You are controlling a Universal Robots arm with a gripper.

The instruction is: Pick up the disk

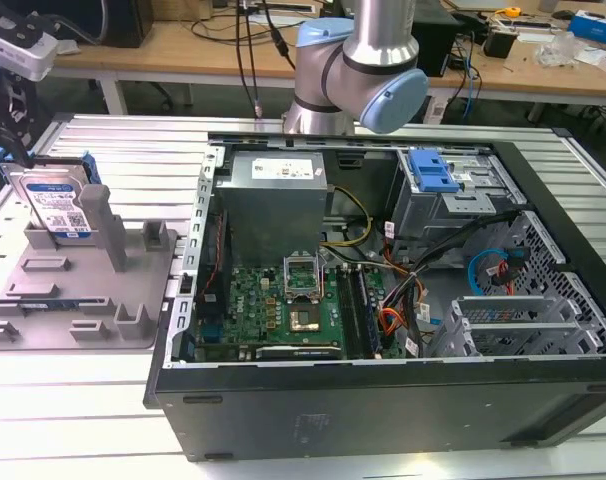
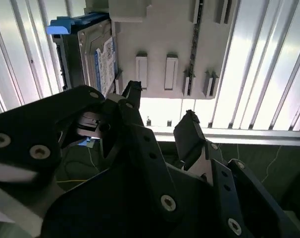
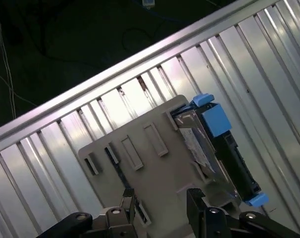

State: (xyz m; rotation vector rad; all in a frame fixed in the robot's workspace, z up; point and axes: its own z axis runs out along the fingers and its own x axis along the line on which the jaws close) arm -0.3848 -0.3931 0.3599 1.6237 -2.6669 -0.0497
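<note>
My tool is released, grasping nothing. The disk stands on edge in the grey tray, ahead and beyond one finger, not between them.

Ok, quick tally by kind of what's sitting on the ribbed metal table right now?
Disk: 1, standing on edge in the tray
Grey moulded tray: 1
Open computer case: 1
Memory stick: 1, standing in the tray's slots
Total: 4
</note>
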